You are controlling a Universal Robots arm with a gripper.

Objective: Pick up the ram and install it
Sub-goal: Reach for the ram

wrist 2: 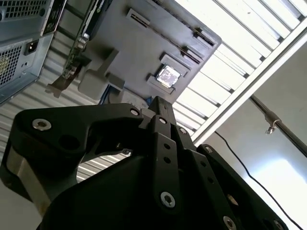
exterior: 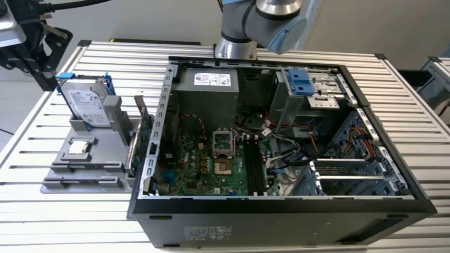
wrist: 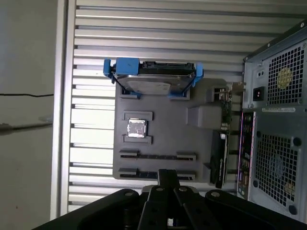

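At the exterior view's left, the claw (exterior: 43,74) hangs over the desk (exterior: 70,221) near the tray (exterior: 98,150); I cannot tell how wide it stands. The ram (wrist: 158,156) sits edge-on in a tray slot. Rightward stands the open case (exterior: 281,211).

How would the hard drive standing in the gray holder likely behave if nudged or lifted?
The hard drive looks metal-cased, so probably rigid and heavy for its size. It stands on edge, leaning, in the gray holder, so a push near its top might tip it. Its blue frame may offer less slippery grip.
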